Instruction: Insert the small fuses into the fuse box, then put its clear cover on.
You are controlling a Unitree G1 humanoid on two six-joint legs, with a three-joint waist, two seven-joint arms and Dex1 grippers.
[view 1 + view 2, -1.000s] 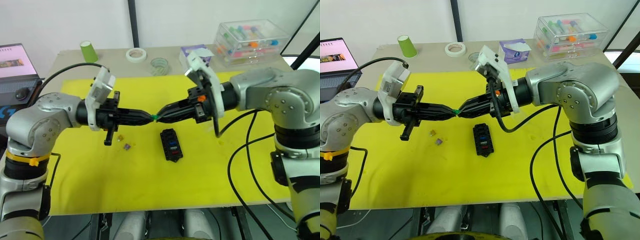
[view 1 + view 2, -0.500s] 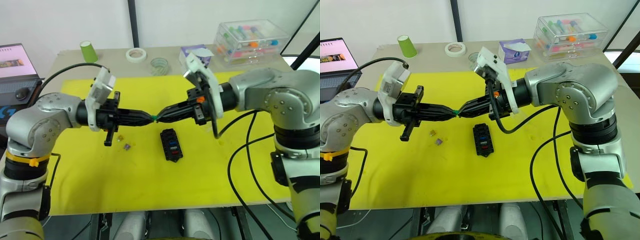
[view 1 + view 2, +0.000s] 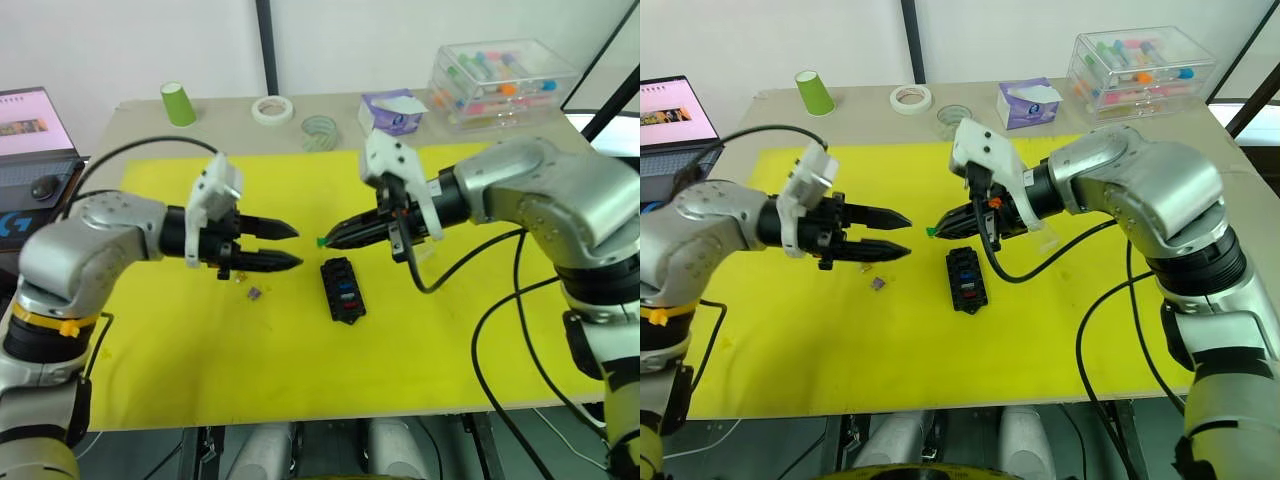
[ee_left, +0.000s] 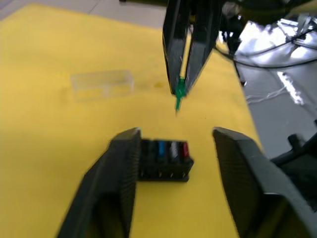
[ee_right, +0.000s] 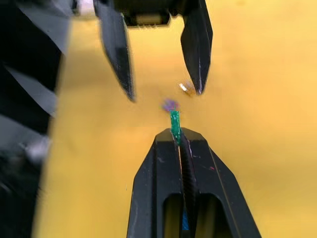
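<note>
my right gripper (image 3: 330, 240) is pinched tight on the green fuse (image 3: 321, 241) at frame centre, just above the fuse box (image 3: 342, 290) on the yellow mat (image 3: 300, 360), while my left gripper (image 3: 285, 246) hangs spread wide and empty, two loose fuses (image 3: 248, 286) below it.

Beside the fuse box (image 3: 342, 290), the two loose fuses (image 3: 873, 275) on the mat (image 3: 300, 370) are too small for their colours to be told surely: one looks purple, the other amber. In the left wrist view the left gripper (image 4: 174, 163) has a finger (image 4: 116, 183) hiding one end of the box, so its slots cannot be counted. The green fuse (image 5: 175, 125) is partly buried between the right gripper's (image 5: 179, 141) closed tips. The clear cover (image 4: 102, 85) beyond the box is blurred.
</note>
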